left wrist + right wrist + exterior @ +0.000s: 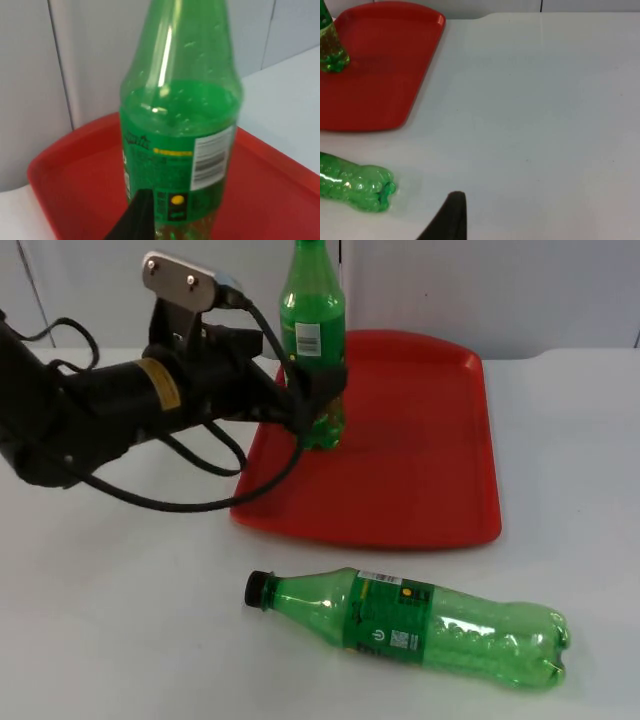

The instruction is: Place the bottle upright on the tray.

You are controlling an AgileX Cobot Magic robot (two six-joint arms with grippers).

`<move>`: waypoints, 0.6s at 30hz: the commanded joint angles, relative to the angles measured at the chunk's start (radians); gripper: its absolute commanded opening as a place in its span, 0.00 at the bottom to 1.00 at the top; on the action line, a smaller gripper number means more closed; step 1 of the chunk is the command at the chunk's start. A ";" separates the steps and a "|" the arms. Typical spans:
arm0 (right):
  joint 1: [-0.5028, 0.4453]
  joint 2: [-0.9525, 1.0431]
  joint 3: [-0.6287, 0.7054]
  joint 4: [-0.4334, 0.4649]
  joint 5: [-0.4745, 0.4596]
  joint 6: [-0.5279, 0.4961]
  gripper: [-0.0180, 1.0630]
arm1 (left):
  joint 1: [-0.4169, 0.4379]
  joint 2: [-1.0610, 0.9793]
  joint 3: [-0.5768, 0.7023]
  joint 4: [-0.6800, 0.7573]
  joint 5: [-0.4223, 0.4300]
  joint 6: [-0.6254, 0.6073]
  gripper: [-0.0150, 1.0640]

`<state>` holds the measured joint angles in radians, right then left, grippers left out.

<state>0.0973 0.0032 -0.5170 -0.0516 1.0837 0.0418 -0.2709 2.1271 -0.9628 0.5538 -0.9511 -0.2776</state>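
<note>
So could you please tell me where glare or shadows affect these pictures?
Top view: the lying bottle carries small glints and casts a soft shadow on the table; the left hand is around the upright bottle on the tray. Left wrist view: a bright streak runs down the bottle's shoulder. Right wrist view: even light.

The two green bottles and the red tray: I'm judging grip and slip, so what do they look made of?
Upright bottle and lying bottle: likely thin clear-green plastic, glossy, with highlights and see-through walls. Tray: probably moulded plastic, smooth with a soft sheen. Left gripper holds the upright bottle.
</note>
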 commanded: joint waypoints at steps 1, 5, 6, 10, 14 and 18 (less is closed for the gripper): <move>-0.007 -0.003 0.002 0.005 -0.005 -0.006 0.99 | 0.005 -0.103 0.063 -0.031 0.051 -0.014 0.99; -0.007 -0.003 0.002 0.005 -0.005 -0.006 0.99 | 0.005 -0.225 0.088 -0.065 0.198 -0.089 0.99; -0.007 -0.003 0.002 0.005 -0.005 -0.006 0.99 | 0.005 -0.225 0.088 -0.065 0.198 -0.089 0.99; -0.007 -0.003 0.002 0.005 -0.005 -0.006 0.99 | 0.005 -0.415 0.090 -0.072 0.463 -0.172 0.99; -0.007 -0.003 0.002 0.005 -0.005 -0.006 0.99 | 0.005 -0.580 0.090 -0.075 0.644 -0.172 0.99; -0.007 -0.003 0.002 0.005 -0.005 -0.006 0.99 | 0.005 -0.711 0.090 -0.075 0.798 -0.197 0.99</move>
<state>0.0973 0.0032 -0.5170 -0.0516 1.0837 0.0418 -0.2675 1.4592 -0.8787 0.4942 -0.2111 -0.4574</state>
